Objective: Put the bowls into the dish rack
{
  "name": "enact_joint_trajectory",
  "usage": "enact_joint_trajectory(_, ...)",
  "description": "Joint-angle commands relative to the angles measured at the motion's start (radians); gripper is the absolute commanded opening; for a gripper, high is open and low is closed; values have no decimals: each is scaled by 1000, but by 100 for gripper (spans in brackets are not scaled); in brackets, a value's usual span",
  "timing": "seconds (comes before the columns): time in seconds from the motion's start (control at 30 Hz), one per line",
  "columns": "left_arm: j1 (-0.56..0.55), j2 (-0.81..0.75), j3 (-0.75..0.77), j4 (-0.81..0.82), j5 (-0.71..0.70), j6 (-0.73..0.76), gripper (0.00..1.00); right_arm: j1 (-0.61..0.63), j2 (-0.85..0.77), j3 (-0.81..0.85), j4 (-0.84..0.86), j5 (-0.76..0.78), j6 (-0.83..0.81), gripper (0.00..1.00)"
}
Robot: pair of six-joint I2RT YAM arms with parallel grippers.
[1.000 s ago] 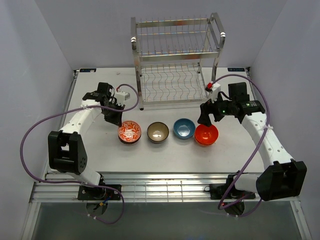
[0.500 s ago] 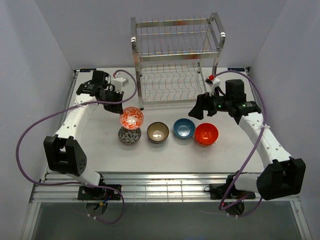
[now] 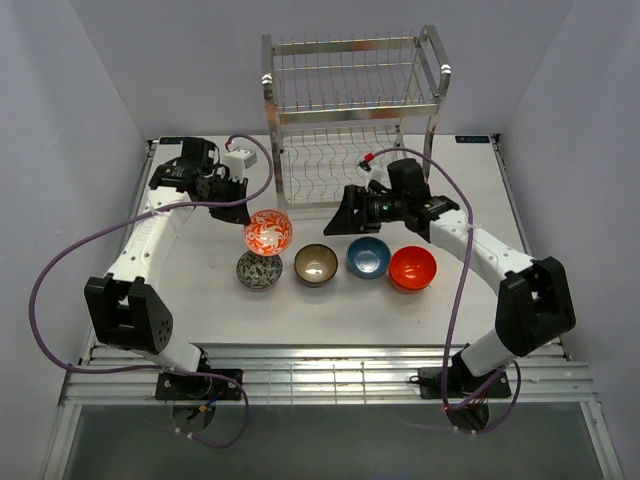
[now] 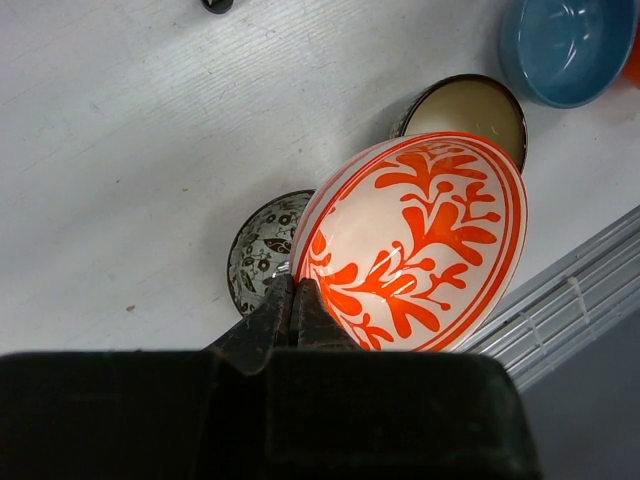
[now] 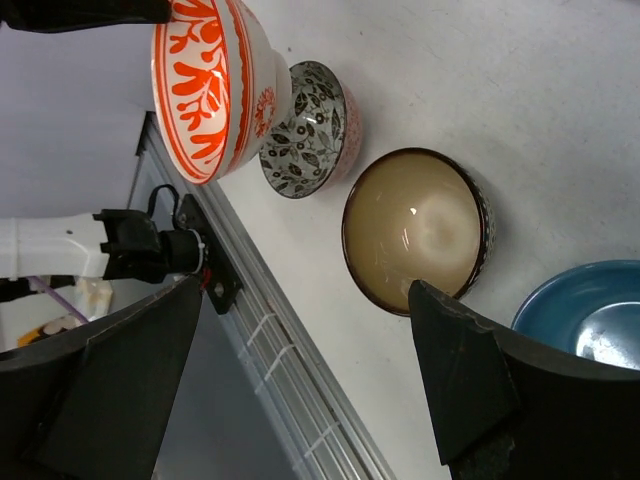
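Observation:
My left gripper is shut on the rim of the red-and-white patterned bowl, which hangs tilted above the table. Directly below it a dark floral bowl rests on the table. In a row to the right sit the brown bowl, the blue bowl and the orange-red bowl. My right gripper stands open and holds nothing, in the air behind the brown bowl. The dish rack stands at the back.
The white table has walls on three sides. Its front edge carries a metal rail. Purple cables loop off both arms. The rack's lower tier opens toward the bowls.
The left gripper has lifted the red-and-white bowl off the floral bowl and carried it up and slightly right. The right arm has swung left from above the orange-red bowl to behind the brown one.

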Motion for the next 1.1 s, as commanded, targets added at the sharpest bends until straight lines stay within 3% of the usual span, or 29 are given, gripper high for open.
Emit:
enact_joint_trajectory(0.0,-11,-55,20,16,53,-15,0,82,24,125,-26,145,-14,90)
enact_joint_trajectory(0.03,-14,-52,15,17,47,-16,0,98,45,148,-70,238,-24,92)
enact_joint_trajectory(0.17,-28,-51,-2,27,43,-23,0,163,123,252,-127,364,-19,97)
enact_joint_trajectory(0.3,-31,-48,-2,27,37,-24,0,223,176,332,-161,446,11,96)
enact_joint_trajectory(0.57,-41,-49,-3,28,44,-24,0,359,236,410,-208,748,-12,100)
enact_joint_trajectory(0.67,-42,-57,-9,28,43,-24,0,364,254,416,-221,779,-5,88)
enact_joint_trajectory(0.83,-45,-65,-23,31,53,-27,0,381,289,420,-216,771,-8,81)
enact_joint_trajectory(0.93,-44,-65,-25,34,57,-29,0,385,305,414,-207,760,-10,70)
enact_joint_trajectory(1.07,-45,-61,-23,34,70,-30,0,387,318,423,-198,731,-10,67)
